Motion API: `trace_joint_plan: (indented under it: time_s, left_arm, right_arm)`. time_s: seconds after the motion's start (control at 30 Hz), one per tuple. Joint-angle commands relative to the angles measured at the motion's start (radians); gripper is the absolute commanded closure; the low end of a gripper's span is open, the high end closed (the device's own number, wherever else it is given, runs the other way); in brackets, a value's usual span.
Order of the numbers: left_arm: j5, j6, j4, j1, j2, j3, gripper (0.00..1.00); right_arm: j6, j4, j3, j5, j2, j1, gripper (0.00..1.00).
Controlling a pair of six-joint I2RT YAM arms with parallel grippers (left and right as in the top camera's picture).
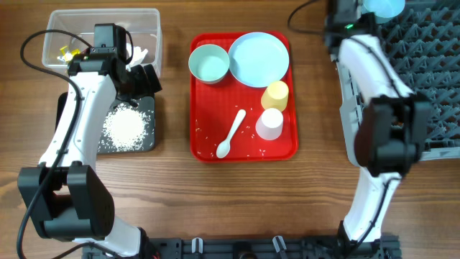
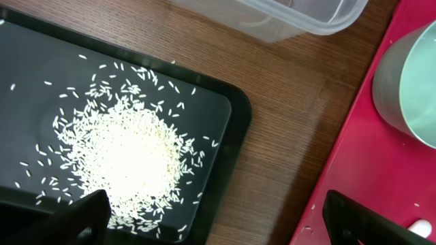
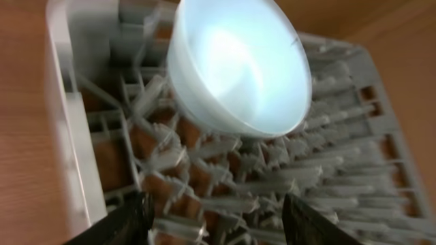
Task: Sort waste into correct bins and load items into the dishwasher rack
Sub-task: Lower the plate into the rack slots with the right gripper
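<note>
The red serving tray (image 1: 284,144) lies in the middle of the worktop (image 1: 316,201). On it are one light blue bowl (image 1: 208,63) at its far left corner and one light blue plate (image 1: 259,59) just right of that. A yellow cup (image 1: 275,95) and a white cup (image 1: 270,124) stand along its right edge. One white spoon (image 1: 231,134) lies slantwise near its middle. A few loose rice grains (image 1: 253,151) are scattered on the bare red around the spoon.

Left of the red serving tray are two bins. The clear tub (image 1: 152,21) is farther back, with yellow candy wrappers (image 1: 67,52) and white tissue (image 1: 141,52) inside. The black tray (image 1: 147,144) is nearer and carries a pile of rice (image 1: 128,128). The left arm crosses over both and hides part of each. The left pincer (image 2: 218,228) hangs above the right edge of the black tray, fingers spread wide with nothing between them.

Right of the red serving tray sits the grey dishwasher rack (image 1: 431,43), with the right arm stretched over its left side. A second light blue bowl (image 3: 238,68) rests tilted among the prongs at the rack's far end, near its left side. The right pincer (image 3: 218,224) is close to it, jaws apart and holding nothing. The right wrist view is blurred.
</note>
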Motion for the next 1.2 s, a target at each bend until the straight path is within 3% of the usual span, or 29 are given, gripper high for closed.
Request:
trace_joint_plan:
  time_s: [0.0,0.1,0.2,0.3,0.57,0.77,0.97,1.03,1.1,1.17]
  left_arm:
    - [0.009,-0.016,0.002,0.003,0.010,-0.006,0.00]
    - [0.009,-0.016,0.002,0.003,0.010,-0.006,0.00]
    - [0.009,-0.016,0.002,0.003,0.010,-0.006,0.00]
    - [0.009,-0.016,0.002,0.003,0.010,-0.006,0.00]
    - [0.009,-0.016,0.002,0.003,0.010,-0.006,0.00]
    - [0.009,-0.016,0.002,0.003,0.010,-0.006,0.00]
    - [0.009,-0.016,0.002,0.003,0.010,-0.006,0.00]
    - [0.009,-0.016,0.002,0.003,0.010,-0.006,0.00]
    - [0.009,-0.016,0.002,0.003,0.010,-0.006,0.00]
    - [0.009,-0.016,0.002,0.003,0.010,-0.006,0.00]
  right_arm:
    - [0.212,-0.082,0.129,-0.367,-0.114,-0.095,0.36]
    - [0.318,-0.113,0.154,-0.520,-0.114,-0.192,0.37]
    - [0.424,-0.114,0.153,-0.669,-0.082,-0.304,0.46]
    - [0.458,-0.098,0.153,-0.727,-0.041,-0.358,0.47]
    - [0.536,-0.016,0.153,-0.772,0.047,-0.345,0.48]
    - [0.588,-0.004,0.152,-0.814,0.113,-0.343,0.63]
    - [0.588,0.013,0.152,-0.810,0.138,-0.340,0.64]
    - [0.587,0.017,0.152,-0.809,0.144,-0.340,0.70]
    - [0.583,0.011,0.152,-0.774,0.144,-0.340,0.96]
    - [0.555,-0.017,0.153,-0.702,0.124,-0.340,0.96]
